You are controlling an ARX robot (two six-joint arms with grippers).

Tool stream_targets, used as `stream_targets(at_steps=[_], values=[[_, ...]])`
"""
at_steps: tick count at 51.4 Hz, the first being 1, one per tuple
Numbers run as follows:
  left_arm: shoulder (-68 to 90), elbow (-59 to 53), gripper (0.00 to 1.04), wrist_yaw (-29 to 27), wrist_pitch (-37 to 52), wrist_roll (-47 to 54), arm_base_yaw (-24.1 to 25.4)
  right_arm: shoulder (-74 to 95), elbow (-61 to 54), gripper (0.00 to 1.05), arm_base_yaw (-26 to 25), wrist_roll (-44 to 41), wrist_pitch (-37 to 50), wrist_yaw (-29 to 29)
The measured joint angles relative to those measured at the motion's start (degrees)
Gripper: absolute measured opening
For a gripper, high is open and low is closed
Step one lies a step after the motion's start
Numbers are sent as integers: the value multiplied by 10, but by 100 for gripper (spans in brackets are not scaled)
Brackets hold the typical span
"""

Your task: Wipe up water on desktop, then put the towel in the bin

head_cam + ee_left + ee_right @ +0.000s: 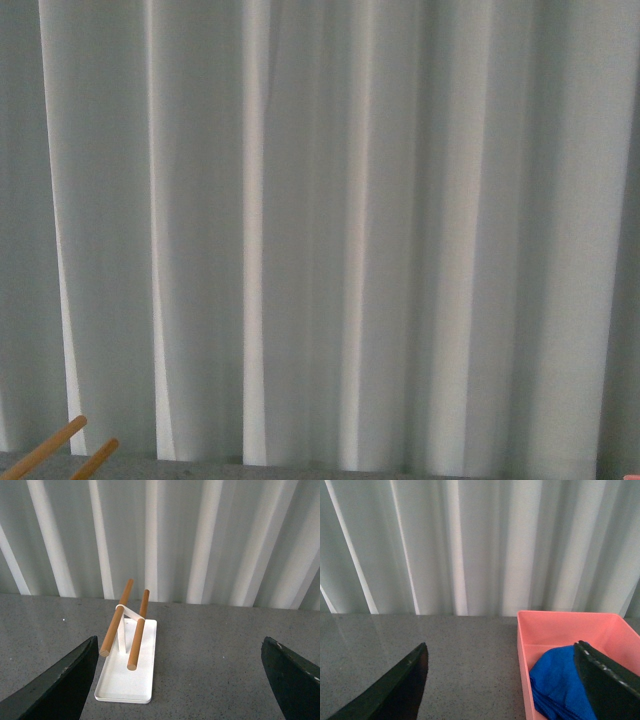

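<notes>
The blue towel (555,682) lies bunched inside the pink bin (560,622), seen in the right wrist view. My right gripper (507,680) is open and empty above the bin's near edge; one finger (607,680) overlaps the towel's side. The dark grey speckled desktop (460,655) runs beside the bin. My left gripper (180,680) is open and empty above bare desktop (210,655). No water shows on the desktop. Neither gripper shows in the front view.
A white base plate (125,680) with two slanted wooden rods (117,617) stands on the desktop near my left gripper; the rod tips show in the front view (60,445). A pale pleated curtain (320,220) hangs behind the desk.
</notes>
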Motion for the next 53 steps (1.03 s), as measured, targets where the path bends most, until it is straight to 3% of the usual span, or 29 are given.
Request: stream_targets(at_steps=[4,53], values=[[0,0,98,0,0,0,0,0,0,100,0,1,0,0],[0,0,98,0,0,0,0,0,0,98,0,1,0,0]])
